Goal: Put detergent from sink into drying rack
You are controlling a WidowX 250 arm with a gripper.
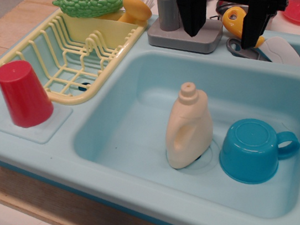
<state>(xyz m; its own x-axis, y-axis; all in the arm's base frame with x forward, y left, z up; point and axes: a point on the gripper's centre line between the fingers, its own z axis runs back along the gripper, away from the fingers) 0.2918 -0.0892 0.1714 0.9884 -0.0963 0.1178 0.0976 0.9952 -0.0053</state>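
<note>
The cream detergent bottle (188, 127) stands upright in the light blue sink (136, 92), over the drain, its handle facing front left. The pale yellow drying rack (69, 54) sits on the sink's left counter, its grid bottom bare. My black gripper (222, 27) hangs above the sink's back rim, beside the grey faucet, well above and behind the bottle. Its two fingers stand wide apart with nothing between them.
A blue mug (253, 150) lies upside down in the basin, just to the bottle's right. A red cup (22, 92) stands inverted left of the rack. A green bumpy vegetable (92, 0) and an orange piece rest on the rack's far end. Utensils lie behind the sink.
</note>
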